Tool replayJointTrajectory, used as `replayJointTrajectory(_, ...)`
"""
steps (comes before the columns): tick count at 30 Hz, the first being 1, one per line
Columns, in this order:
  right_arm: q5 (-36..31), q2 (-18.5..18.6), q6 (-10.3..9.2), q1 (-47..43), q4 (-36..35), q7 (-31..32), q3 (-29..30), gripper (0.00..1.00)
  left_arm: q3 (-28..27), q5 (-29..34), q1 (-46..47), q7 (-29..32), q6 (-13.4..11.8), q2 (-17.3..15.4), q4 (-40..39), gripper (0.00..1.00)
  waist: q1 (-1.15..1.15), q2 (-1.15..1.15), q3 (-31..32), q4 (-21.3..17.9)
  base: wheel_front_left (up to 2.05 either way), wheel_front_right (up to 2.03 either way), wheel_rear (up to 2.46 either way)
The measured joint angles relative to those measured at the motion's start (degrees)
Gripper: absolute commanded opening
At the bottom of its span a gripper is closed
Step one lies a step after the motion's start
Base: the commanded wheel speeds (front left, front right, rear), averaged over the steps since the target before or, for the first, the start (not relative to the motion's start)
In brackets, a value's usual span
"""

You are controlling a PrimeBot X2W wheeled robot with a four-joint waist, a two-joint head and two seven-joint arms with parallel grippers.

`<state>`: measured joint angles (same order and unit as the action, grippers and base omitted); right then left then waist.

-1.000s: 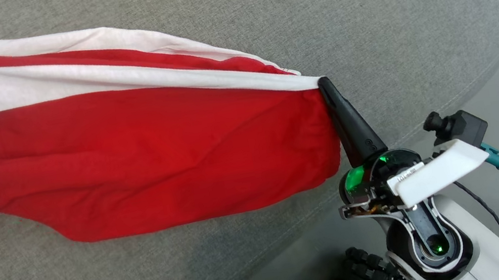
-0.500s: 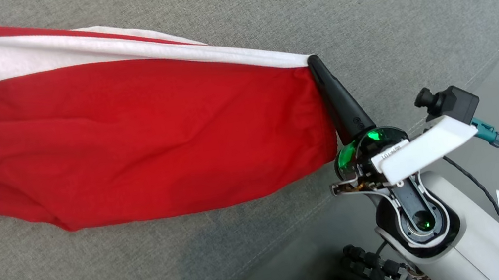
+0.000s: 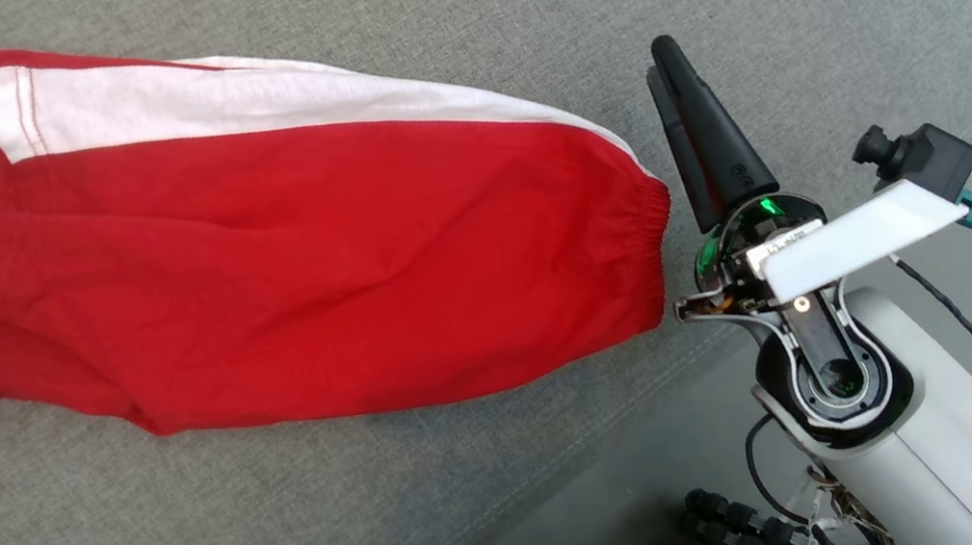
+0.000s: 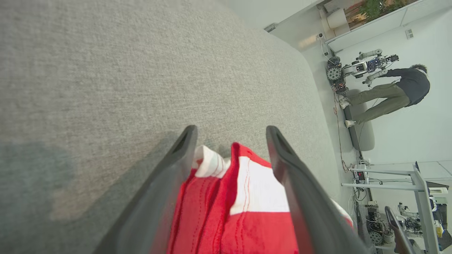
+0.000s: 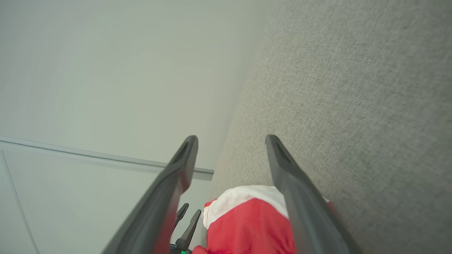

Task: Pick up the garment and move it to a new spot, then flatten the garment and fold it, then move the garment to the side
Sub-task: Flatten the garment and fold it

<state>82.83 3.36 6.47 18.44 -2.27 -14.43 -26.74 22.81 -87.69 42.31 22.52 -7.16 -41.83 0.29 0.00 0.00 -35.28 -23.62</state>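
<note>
The left pincer (image 4: 231, 131) has its two fingers apart, and the hem corner of the garment (image 3: 302, 282) lies loose between them, not pinched. The right pincer (image 3: 660, 60) also stands apart and holds nothing; it is just beside the elastic waistband (image 3: 650, 227), with a small gap to the cloth.

The garment is a pair of red shorts with a white side stripe (image 3: 275, 111). It lies stretched out along the grey cushion (image 3: 484, 507), the waistband toward the right pincer and the leg hem (image 3: 12, 113) toward the left one.

I judge it light, soft and limp. It will sag and wrinkle when lifted, and it is not fragile. The seamed hem and the gathered waistband seem the best places to pinch, because there the cloth is thicker and slips less. Some soft folds remain in the red part.

Nothing contains the garment: it rests directly on the cushion.
</note>
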Motion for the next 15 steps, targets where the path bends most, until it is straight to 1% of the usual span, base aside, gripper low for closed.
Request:
replayJointTrajectory(3, -1.12, 0.08, 0.01, -1.36, 0.15, 0.00, -0.20, 1.00, -0.86, 0.05, 0.03, -2.02, 0.00, 1.98, -0.56, 1.00, 0.00, 0.00, 1.08, 0.46, 0.00, 0.00, 0.00)
replayJointTrajectory(6, -2.52, 1.41, 0.01, -4.07, 1.08, 0.00, -1.94, 1.00, -1.72, 0.24, 0.04, -4.68, 0.00, 3.35, -2.96, 1.00, 0.00, 0.00, 2.37, 0.99, 0.00, 0.00, 0.00)
replayJointTrajectory(9, -4.92, 4.41, 0.00, -7.31, 3.50, 0.00, -2.48, 1.00, -2.35, 1.27, -0.07, -7.28, 0.00, 3.75, -5.46, 1.00, 0.00, 0.00, 3.87, 1.61, 0.00, 0.00, 0.00)
replayJointTrajectory(11, -6.27, 5.80, -0.59, -9.01, 5.06, 0.00, -2.29, 1.00, -2.36, 3.53, -0.49, -9.29, 0.00, 3.87, -6.93, 1.00, 0.00, 0.00, 4.97, 2.10, 0.00, 0.00, 0.00)
replayJointTrajectory(15, -7.04, 5.89, -0.59, -11.47, 6.39, 0.00, -2.07, 1.00, -2.21, 6.28, -4.00, -12.28, 0.00, 4.08, -9.32, 1.00, 0.00, 0.00, 7.19, 3.33, 0.00, 0.00, 0.00)
